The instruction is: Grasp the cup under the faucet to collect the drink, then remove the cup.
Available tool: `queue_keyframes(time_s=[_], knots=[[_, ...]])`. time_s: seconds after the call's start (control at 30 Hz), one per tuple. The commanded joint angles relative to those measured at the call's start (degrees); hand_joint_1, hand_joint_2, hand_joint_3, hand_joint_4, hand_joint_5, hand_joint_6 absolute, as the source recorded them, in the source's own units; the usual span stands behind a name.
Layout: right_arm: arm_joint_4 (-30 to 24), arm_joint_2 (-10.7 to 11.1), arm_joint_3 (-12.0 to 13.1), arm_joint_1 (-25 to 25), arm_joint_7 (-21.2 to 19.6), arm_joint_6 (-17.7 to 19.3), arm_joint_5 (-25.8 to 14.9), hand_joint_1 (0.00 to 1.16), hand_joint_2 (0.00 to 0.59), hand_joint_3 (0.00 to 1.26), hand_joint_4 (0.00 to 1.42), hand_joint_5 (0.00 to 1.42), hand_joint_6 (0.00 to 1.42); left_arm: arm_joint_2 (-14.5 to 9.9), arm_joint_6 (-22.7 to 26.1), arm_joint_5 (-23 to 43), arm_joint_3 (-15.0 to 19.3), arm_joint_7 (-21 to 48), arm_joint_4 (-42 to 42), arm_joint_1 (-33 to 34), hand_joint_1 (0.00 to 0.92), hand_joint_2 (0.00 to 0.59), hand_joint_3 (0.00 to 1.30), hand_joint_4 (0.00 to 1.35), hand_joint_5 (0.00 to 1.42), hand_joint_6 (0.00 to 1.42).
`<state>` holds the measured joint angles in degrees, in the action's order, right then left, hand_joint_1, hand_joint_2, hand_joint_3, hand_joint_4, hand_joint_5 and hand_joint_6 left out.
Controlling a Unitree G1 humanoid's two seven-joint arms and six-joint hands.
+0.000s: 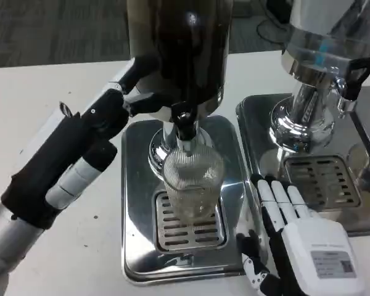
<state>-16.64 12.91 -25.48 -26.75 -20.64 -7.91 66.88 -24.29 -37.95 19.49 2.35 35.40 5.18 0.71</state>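
Your cup (192,182), ribbed clear glass or plastic, stands on the slotted steel grate (188,229) under the faucet (184,126), just left of your right hand (299,243), which is released, fingers straight. Expect it slick and light; wrap the mid-body. Your left hand (135,86) reaches by the dispenser; its fingers are open.

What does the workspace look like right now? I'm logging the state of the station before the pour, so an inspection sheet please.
Surface: white table, bare at left.
Job's things: ribbed clear cup upright on the drip grate, under the faucet of the dark dispenser.
Clutter: second dispenser on its own tray at right.
Hands: left hand up at the faucet lever; right hand beside the cup, fingers straight, holding nothing.
Cables: a dark one on the carpet beyond the table.
Surroundings: dark carpet beyond the table.
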Motion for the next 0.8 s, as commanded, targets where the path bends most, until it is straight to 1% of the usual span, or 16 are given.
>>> queue_keyframes(time_s=[0.03,0.27,0.43,0.6,0.8], knots=[[-0.58,-0.44,0.16,-0.33,-0.63,-0.34,-0.52,0.59,0.519,0.02,0.03,0.05,0.27,0.79,1.29,-1.23,-1.99,2.29,0.82,1.39,0.0,0.128,0.09,0.01,0.27,0.25],[-0.3,-0.8,0.18,-0.25,-0.83,-0.34,-0.58,0.58,0.52,0.03,0.03,0.06,0.27,2.04,1.45,-2.84,-3.75,3.42,3.42,2.7,0.0,0.128,0.09,0.02,0.27,0.25],[-0.1,-0.94,0.31,-0.22,-0.8,-0.36,-1.1,0.58,0.52,0.03,0.03,0.06,0.27,2.35,0.78,-4.02,-4.51,3.67,4.63,3.75,0.0,0.128,0.1,0.03,0.27,0.25],[0.18,-0.98,0.35,0.11,-0.71,-0.27,-1.33,0.58,0.52,0.03,0.03,0.06,0.27,1.46,-1.07,-7.01,-5.37,3.59,3.33,3.52,0.0,0.13,0.12,0.03,0.26,0.24],[0.41,-1.02,0.43,0.27,-0.79,-0.22,-1.68,0.58,0.52,0.04,0.03,0.06,0.27,-0.03,-3.13,-10.08,-5.13,3.04,1.84,3.06,0.0,0.13,0.13,0.03,0.25,0.24]])
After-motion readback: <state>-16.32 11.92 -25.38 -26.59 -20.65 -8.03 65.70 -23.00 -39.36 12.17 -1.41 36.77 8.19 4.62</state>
